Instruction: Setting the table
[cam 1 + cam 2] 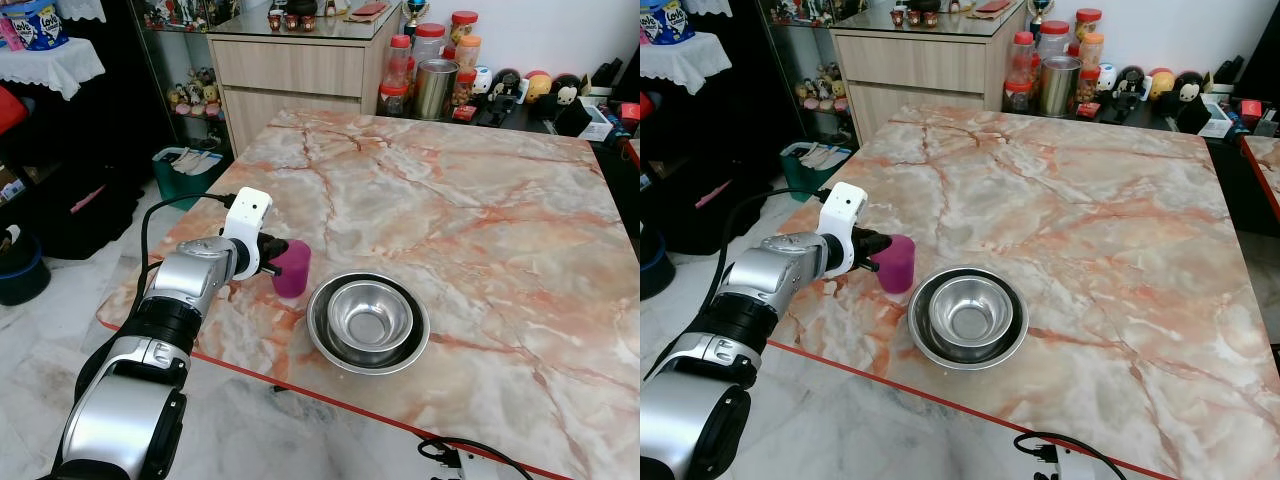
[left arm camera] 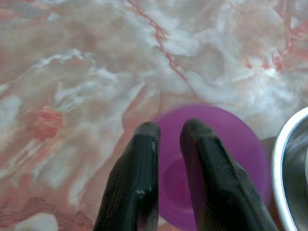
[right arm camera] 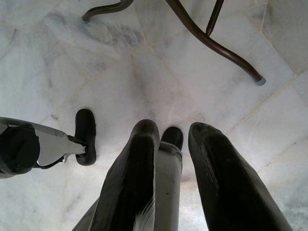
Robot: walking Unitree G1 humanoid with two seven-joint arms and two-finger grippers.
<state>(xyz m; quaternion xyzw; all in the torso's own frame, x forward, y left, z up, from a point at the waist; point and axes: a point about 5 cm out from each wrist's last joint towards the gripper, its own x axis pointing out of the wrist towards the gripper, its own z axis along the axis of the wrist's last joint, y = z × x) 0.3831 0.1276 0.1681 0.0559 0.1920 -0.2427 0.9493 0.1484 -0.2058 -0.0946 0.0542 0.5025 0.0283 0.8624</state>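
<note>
A purple cup [image 1: 292, 268] stands upright near the front left edge of the pink marble table [image 1: 450, 190]. My left gripper [image 1: 275, 250] reaches it from the left and is slightly open at its rim. In the left wrist view one finger [image 2: 202, 159] sits inside the purple cup [image 2: 236, 144] and the other outside its wall. Just right of the cup lie two nested steel bowls [image 1: 368, 320], the smaller inside the larger. My right gripper [image 3: 168, 132] hangs idle over the floor, open with nothing held.
Jars, a steel canister [image 1: 436, 88] and small figurines line the table's far edge. A wooden cabinet [image 1: 295, 75] stands behind. A green bin [image 1: 185, 170] sits on the floor to the left. A black cable [image 1: 465, 455] lies below the table's front edge.
</note>
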